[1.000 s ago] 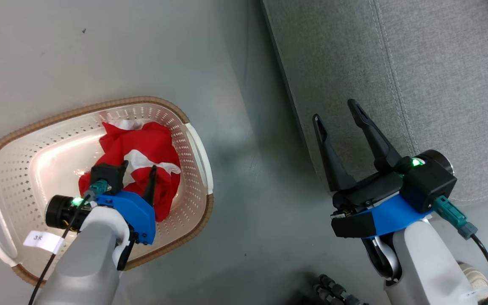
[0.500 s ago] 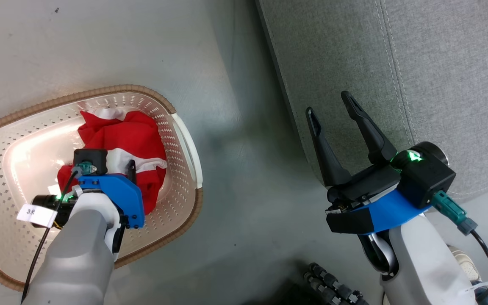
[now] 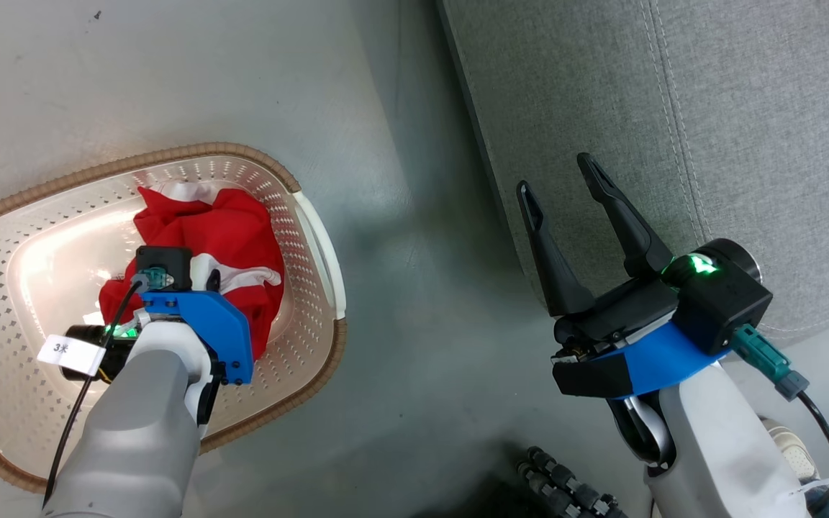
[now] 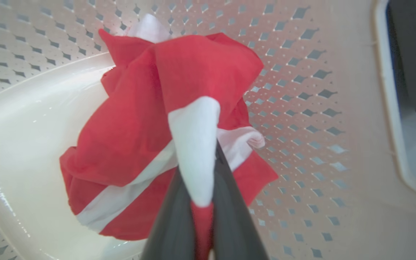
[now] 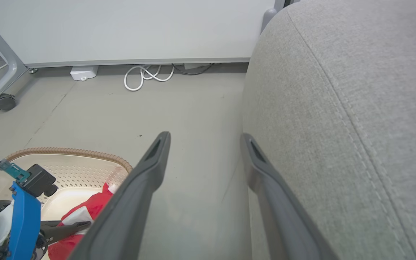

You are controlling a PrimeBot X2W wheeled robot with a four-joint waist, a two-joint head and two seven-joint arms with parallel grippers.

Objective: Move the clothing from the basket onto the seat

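The red clothing (image 3: 231, 230) with white stripes lies bunched in the right half of the cream basket (image 3: 206, 150) on the floor. My left gripper (image 3: 209, 279) reaches down into it. In the left wrist view the left gripper (image 4: 202, 180) is shut on a raised white-striped fold of the clothing (image 4: 139, 126), above the basket's perforated wall (image 4: 302, 108). My right gripper (image 3: 557, 176) hovers open and empty at the left edge of the grey seat (image 3: 673, 108). The right wrist view shows the right gripper (image 5: 205, 137), the seat (image 5: 356, 90), the basket (image 5: 67, 151) and the clothing (image 5: 85, 211).
Bare grey floor (image 3: 414, 288) separates the basket from the seat. White cables (image 5: 146, 76) lie along the far wall and a frame's caster (image 5: 5, 102) stands at far left. A black ribbed hose (image 3: 565, 489) lies near my base.
My left gripper has closed its fingers on a fold of the clothing. The head camera shifted early on, so the basket sits further left. The right gripper has kept its place.
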